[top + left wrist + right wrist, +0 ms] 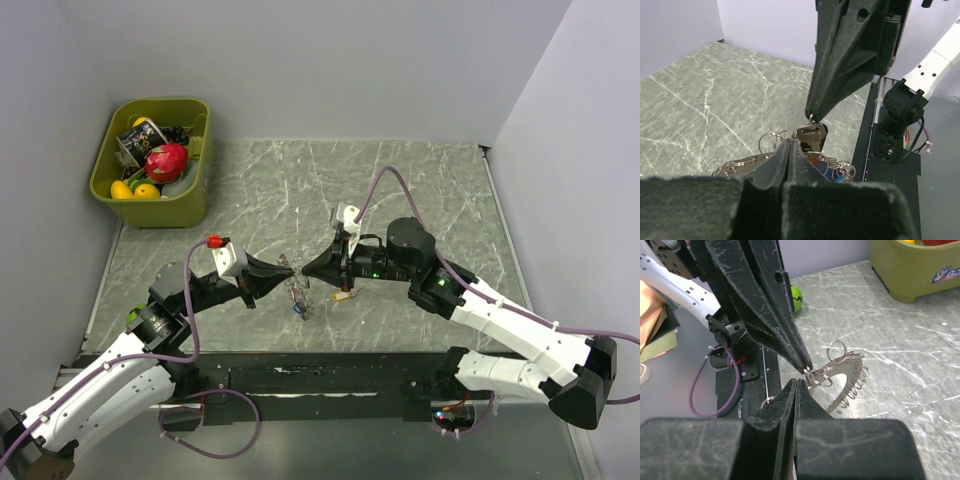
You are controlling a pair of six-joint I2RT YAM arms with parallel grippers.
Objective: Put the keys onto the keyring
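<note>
**Hands meet tip to tip, mid-counter**

Left hand is pinched shut on the keyring. Right hand is clamped, a dark key dangling at its tip. Tan key lies at 4 o'clock. Green bin, 10 o'clock corner, holds a red dragon fruit and yellow fruit.

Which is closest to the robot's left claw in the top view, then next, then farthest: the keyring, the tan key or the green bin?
1. keyring, right at the tip of the left claw.
2. tan key, lying a little to the right.
3. green bin, far off in the back left corner.
</note>
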